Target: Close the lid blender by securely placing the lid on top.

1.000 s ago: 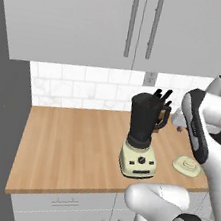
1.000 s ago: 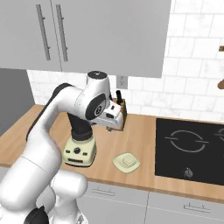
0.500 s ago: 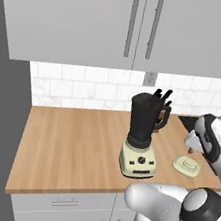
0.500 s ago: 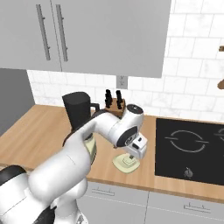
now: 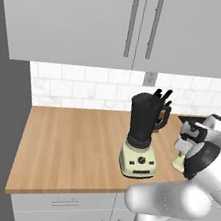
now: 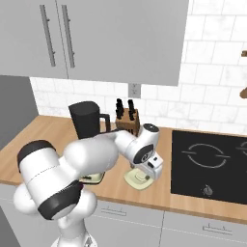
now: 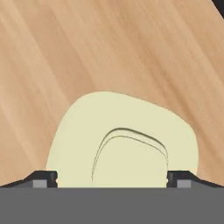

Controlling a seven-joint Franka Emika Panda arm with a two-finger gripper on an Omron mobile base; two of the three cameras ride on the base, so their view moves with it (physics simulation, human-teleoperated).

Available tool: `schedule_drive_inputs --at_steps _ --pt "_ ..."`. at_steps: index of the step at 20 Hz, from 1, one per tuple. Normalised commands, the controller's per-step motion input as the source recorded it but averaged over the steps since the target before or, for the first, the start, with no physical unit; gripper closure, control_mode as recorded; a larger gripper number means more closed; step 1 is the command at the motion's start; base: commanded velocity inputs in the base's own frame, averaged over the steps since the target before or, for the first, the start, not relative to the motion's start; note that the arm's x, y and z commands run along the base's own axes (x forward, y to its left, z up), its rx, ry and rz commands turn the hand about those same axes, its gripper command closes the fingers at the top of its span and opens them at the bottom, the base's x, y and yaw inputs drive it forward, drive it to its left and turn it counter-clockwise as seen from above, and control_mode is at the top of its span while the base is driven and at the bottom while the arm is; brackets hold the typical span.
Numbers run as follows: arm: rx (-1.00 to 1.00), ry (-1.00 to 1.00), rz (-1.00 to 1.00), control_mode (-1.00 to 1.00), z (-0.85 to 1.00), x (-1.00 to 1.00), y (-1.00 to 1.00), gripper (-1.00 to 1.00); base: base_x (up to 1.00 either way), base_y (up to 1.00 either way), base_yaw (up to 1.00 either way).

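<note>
Lid (image 6: pixel 136 179) on counter (image 6: pixel 38 144), right of blender (image 5: pixel 143 136).

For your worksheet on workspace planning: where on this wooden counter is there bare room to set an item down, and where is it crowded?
The widest free patch is the counter left of the blender, from the tiled wall to the front edge. A narrower strip lies in front of the blender's base. It is crowded to the blender's right: the lid, the gripper over it, the knife block behind and the cooktop beyond.

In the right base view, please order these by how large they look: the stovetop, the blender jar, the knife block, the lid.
1. stovetop
2. blender jar
3. knife block and lid: these look alike, and the lid is partly hidden, so I do not rank them.
</note>
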Motion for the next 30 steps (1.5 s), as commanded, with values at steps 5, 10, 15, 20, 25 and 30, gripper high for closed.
schedule_drive_inputs --at_steps 5,10,15,20,25,30 --pt "0.01 0.0 0.0 -1.0 -0.36 0.18 -0.26 -1.0 0.0 0.0 0.0" --pt "0.0 0.0 0.0 -1.0 -0.19 -0.06 -0.06 -1.0 0.0 0.0 0.0" --pt "0.0 0.0 0.0 -1.0 0.01 -0.2 0.02 -1.0 0.0 0.0 0.0" --pt "0.0 0.04 0.0 -1.0 -0.04 -0.11 0.0 -1.0 0.0 0.0 0.0" --pt "0.0 0.01 0.0 -1.0 0.0 -0.28 0.0 -1.0 0.0 0.0 0.0" --pt "0.0 0.07 -0.01 -1.0 -0.02 -0.14 0.07 -1.0 0.0 0.0 0.0"
